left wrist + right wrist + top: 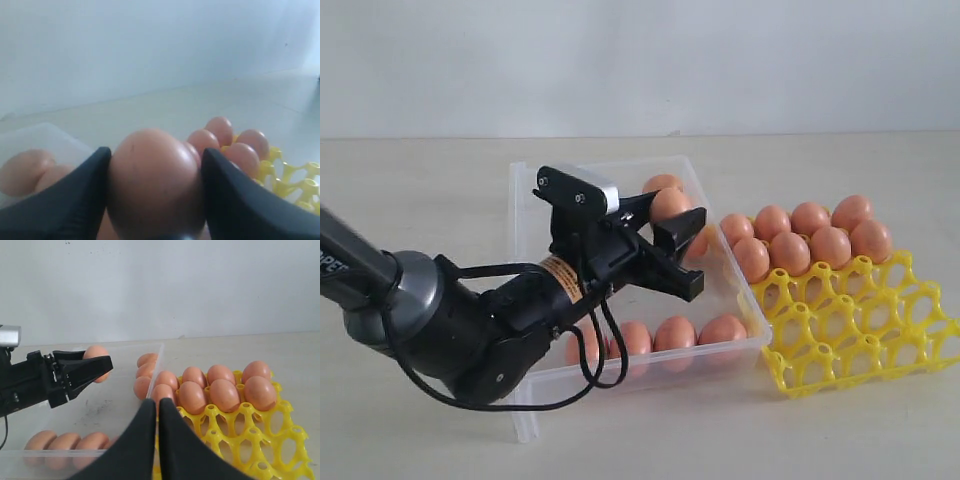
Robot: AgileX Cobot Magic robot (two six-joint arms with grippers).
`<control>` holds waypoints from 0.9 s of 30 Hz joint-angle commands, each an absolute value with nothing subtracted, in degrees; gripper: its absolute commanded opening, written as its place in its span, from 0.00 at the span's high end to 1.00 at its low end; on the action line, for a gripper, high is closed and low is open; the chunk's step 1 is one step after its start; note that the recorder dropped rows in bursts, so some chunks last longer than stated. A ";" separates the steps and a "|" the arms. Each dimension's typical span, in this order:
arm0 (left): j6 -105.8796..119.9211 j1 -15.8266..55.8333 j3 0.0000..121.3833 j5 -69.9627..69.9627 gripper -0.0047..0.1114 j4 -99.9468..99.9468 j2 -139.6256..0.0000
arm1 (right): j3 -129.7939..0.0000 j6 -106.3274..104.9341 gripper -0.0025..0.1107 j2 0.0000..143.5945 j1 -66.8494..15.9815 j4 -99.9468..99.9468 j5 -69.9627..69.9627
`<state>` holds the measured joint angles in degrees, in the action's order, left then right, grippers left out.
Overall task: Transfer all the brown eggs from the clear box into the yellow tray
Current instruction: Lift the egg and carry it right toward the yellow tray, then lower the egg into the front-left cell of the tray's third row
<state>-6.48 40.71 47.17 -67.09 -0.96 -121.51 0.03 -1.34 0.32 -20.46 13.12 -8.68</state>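
Note:
My left gripper (678, 245) is shut on a brown egg (670, 203) and holds it in the air above the clear box (523, 215). In the left wrist view the egg (152, 185) fills the gap between the black fingers (75, 200). Several more brown eggs (675, 335) lie along the box's near wall and a few (663, 183) at its far end. The yellow tray (860, 320) stands right of the box with several eggs (810, 240) in its far cups. My right gripper (156, 402) is shut and empty, held back from the tray and high above the table.
The near rows of the tray's cups (840, 345) hold nothing. The box's bare bottom (90, 405) shows dark scuff marks. Light tabletop (420, 180) surrounds both, with a pale wall behind. The left arm's body (440, 320) reaches in from the front left.

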 commanded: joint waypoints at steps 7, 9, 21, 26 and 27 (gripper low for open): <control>-4.55 54.29 54.75 -69.96 0.93 -9.82 -122.70 | 0.00 -1.47 0.98 0.00 -20.52 13.09 -8.46; -4.27 56.32 56.37 -69.96 0.93 -4.92 -125.54 | 0.00 -1.47 0.98 0.00 -20.52 13.09 -8.46; -19.04 47.84 60.36 -69.96 0.93 -18.13 -130.73 | 0.00 -1.47 0.98 0.00 -20.52 13.09 -8.46; -22.41 46.70 60.59 -69.32 0.93 -19.38 -130.73 | 0.00 -1.47 0.98 0.00 -20.52 13.09 -8.46; -22.98 46.99 60.59 -68.91 0.93 -18.28 -130.73 | 0.00 -1.47 0.98 0.00 -20.52 13.09 -8.46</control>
<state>-22.88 46.08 60.34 -69.02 -18.62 -131.30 0.03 -1.34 0.32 -20.46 13.12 -8.68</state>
